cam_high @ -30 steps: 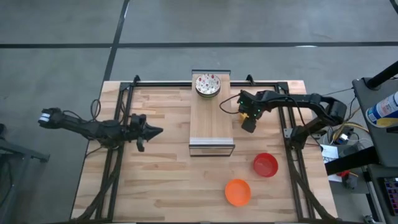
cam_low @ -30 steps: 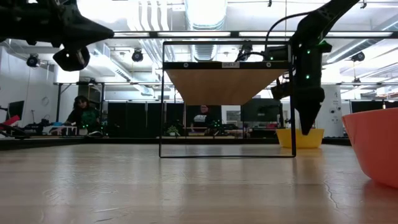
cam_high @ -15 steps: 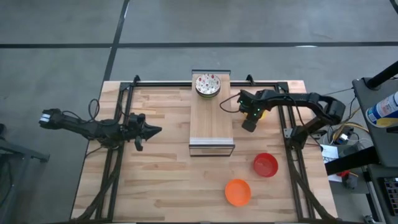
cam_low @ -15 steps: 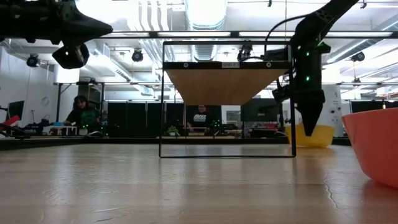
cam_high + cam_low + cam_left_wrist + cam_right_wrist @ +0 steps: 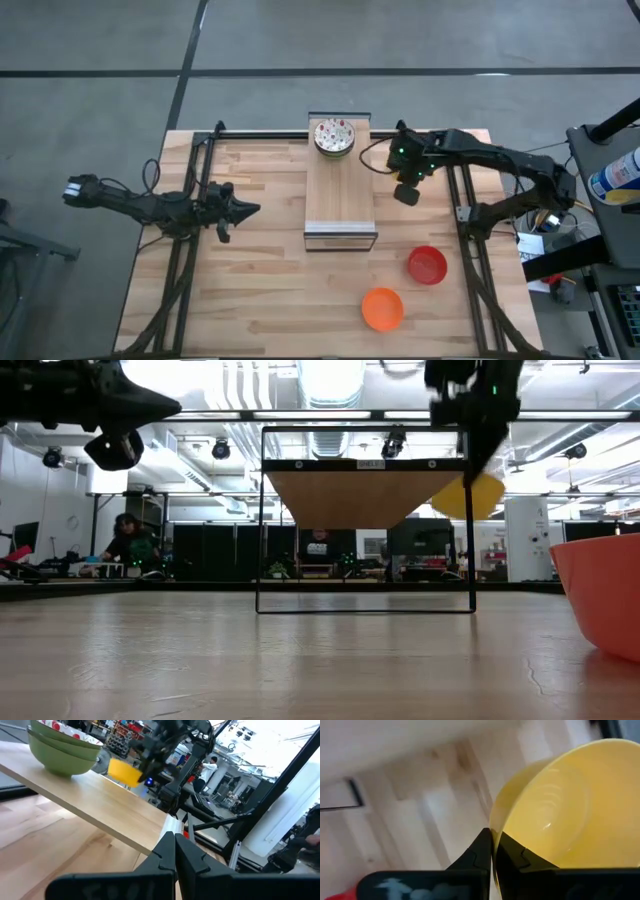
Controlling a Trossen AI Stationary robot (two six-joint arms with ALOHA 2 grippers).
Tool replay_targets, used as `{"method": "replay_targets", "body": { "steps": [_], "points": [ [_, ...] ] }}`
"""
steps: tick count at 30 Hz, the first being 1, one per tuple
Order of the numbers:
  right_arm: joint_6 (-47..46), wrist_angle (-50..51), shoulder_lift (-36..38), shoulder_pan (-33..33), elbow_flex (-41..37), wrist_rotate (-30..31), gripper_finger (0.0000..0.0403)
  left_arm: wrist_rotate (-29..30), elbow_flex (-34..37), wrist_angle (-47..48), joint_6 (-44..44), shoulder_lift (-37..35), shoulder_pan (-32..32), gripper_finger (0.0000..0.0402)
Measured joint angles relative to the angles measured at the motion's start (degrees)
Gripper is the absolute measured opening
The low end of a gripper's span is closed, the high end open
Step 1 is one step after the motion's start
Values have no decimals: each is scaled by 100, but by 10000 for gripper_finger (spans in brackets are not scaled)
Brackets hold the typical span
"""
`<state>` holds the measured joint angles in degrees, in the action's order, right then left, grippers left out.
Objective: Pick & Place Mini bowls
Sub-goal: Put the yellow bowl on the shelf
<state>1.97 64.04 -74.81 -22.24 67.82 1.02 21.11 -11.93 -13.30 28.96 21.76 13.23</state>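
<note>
right gripper (image 5: 492, 851): jaws clamped on small round yellow bowl's (image 5: 560, 815) rim, apparently lifted off desk | left gripper (image 5: 174, 851): jaws together, left side

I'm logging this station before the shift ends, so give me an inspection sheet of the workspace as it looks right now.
Surface: wooden table, a raised wooden board across its middle.
Job's things: speckled bowls stacked on the board's far end; red bowl and orange bowl on the table; yellow bowl lifted off the table, tilted.
Clutter: nothing seen.
Grippers: right gripper shut on the yellow bowl's rim, raised beside the board; left gripper shut, empty, waiting over the table's left side.
Cables: a cable loops beside the right arm near the board; more hang off the table's right.
Surroundings: open workshop, people seated at distant desks.
</note>
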Motion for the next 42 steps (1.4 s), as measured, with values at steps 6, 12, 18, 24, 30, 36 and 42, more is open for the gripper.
{"method": "replay_targets", "body": {
  "steps": [6, 12, 18, 24, 30, 36, 42],
  "points": [
    [338, 261, -2, 783, 847, 0, 9, 409, 1, 282, -261, -6, 0, 3],
    [175, 313, -493, 1388, 1575, 51, 8, 432, 12, 391, -714, 32, 11, 3],
    [171, 305, -1369, 1681, 2139, 271, 8, -85, 155, 204, -1532, -109, 11, 3],
    [282, 313, -2222, 1779, 2886, 367, 8, -630, 699, -297, -1319, -344, 11, 3],
    [558, 632, -2912, 1888, 3677, 366, 8, -624, 971, -484, -1544, -560, 9, 3],
    [869, 1203, -3612, 2086, 4339, 456, 8, -609, 1015, -472, -1540, -719, 9, 3],
    [954, 1353, -4095, 2155, 4906, 665, 8, -608, 1015, -472, -1540, -752, 9, 3]
  ]
}}
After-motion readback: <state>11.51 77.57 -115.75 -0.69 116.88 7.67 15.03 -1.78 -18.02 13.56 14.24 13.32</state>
